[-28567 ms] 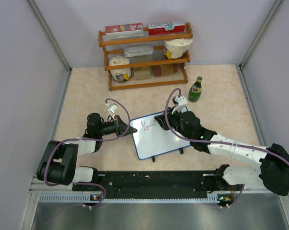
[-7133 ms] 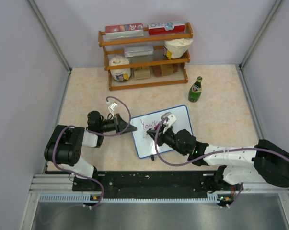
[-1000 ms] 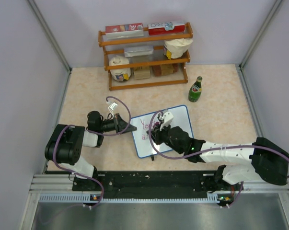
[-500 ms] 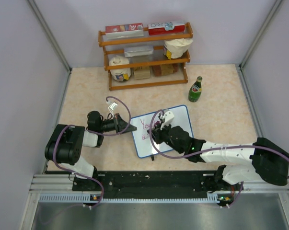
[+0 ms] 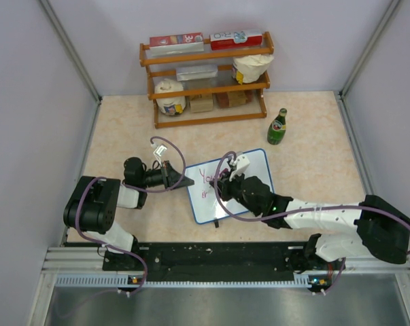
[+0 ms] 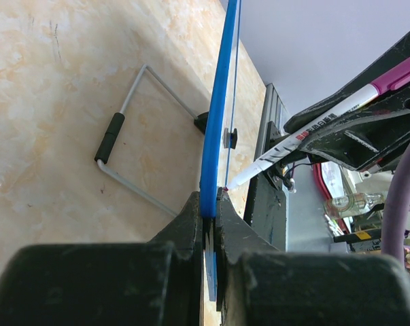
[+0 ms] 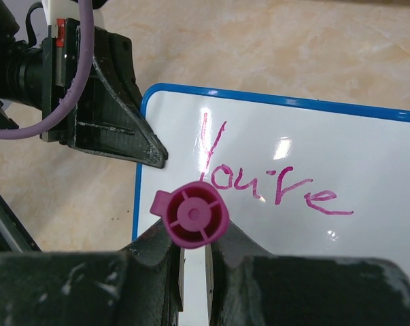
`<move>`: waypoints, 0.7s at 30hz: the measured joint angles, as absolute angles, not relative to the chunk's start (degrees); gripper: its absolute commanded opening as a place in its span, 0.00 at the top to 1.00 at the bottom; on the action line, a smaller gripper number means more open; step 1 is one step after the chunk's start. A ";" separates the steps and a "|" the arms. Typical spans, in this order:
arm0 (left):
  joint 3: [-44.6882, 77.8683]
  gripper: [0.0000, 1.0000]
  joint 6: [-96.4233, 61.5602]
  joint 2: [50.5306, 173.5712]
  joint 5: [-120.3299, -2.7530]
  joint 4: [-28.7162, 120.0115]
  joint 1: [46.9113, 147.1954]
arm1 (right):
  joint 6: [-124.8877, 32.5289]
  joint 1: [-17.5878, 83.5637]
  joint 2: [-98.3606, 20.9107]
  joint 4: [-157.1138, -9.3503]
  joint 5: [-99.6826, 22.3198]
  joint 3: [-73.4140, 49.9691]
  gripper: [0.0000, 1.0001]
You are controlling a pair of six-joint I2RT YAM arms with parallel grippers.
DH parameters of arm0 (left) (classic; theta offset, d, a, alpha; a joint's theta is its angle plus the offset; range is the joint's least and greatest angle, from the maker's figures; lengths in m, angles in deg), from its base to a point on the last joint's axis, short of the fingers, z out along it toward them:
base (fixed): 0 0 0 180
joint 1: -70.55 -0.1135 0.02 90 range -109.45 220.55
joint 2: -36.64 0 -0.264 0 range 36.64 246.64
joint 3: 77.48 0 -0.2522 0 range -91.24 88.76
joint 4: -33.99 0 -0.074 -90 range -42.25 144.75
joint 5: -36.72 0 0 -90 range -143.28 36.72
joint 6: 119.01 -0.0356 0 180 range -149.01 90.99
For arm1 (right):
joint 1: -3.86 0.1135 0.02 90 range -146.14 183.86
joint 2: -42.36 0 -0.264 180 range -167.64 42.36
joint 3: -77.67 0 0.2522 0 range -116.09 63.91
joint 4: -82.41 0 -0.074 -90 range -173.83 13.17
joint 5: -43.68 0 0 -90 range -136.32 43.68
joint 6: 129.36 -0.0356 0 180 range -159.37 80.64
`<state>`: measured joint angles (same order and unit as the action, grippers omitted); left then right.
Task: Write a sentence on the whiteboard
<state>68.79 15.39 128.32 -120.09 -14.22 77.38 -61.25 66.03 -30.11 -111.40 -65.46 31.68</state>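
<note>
The whiteboard (image 5: 258, 163) sits on the table well in front of the wooden rack (image 5: 206, 78), with "You're" (image 7: 259, 187) written on it in pink. The left gripper (image 6: 210, 210) is clenched on the board's blue frame, at the edge away from the rack's bottle-side end. The right gripper (image 7: 191, 251) grasps a pink-capped marker (image 7: 191, 214), whose tip touches the white surface below the word.

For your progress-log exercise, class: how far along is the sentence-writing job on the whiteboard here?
Done: one pink word, "You're", stands at the top of the whiteboard, with a few more pink letters below it. In hand: the right claw is shut on the pink marker, tip at the board below that word; the left claw clamps the blue frame. Left: the rest of the sentence; most of the board is bare.
</note>
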 measured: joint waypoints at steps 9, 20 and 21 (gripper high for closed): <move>68.79 1.00 15.41 128.32 -120.09 -14.29 77.38 | -61.95 65.25 -29.67 -111.51 -65.46 31.68 1.00; 68.79 1.00 15.43 128.32 -120.11 -14.36 77.38 | -62.50 64.61 -27.42 -110.33 -64.41 33.54 1.00; 68.79 1.00 15.43 128.32 -120.13 -14.38 77.38 | -62.54 64.59 -27.42 -110.29 -64.21 33.54 1.00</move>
